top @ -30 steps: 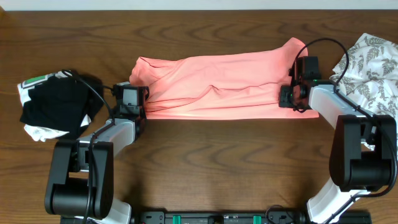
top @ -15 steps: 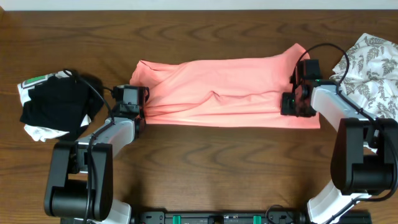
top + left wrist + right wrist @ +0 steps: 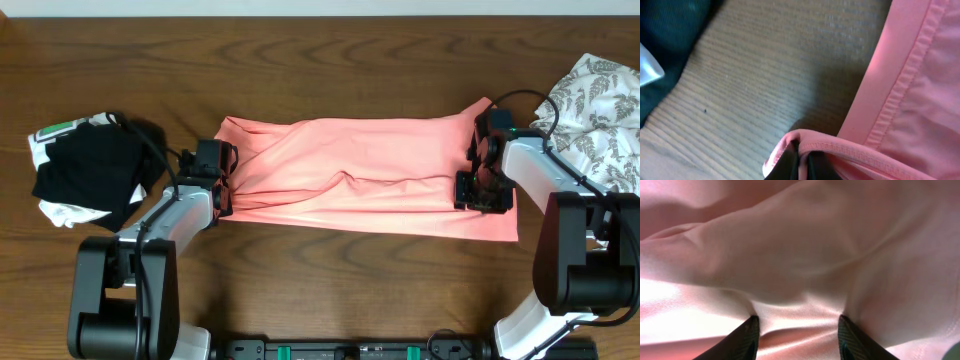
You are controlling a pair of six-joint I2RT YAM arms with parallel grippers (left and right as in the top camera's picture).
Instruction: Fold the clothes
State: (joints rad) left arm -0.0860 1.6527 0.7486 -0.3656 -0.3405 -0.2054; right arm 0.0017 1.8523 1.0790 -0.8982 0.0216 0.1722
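The salmon-pink T-shirt (image 3: 360,175) lies stretched as a long band across the middle of the wooden table (image 3: 330,270). My left gripper (image 3: 222,190) is at its left end, shut on the stitched hem (image 3: 850,150), which wraps over the closed fingertips (image 3: 805,162). At the shirt's right end sits my right gripper (image 3: 487,190). Its dark fingers (image 3: 747,340) stand apart and press down on the smooth pink fabric (image 3: 800,255), which puckers a little between them without being pinched.
A black-and-white bundle (image 3: 90,170) lies at the left edge, close to the left arm. A white garment with grey leaf print (image 3: 595,110) is heaped at the right edge, just behind the right arm.
Both grippers have moved toward the front of the table, dragging the pink shirt with them and flattening it. The right jaws have widened slightly.
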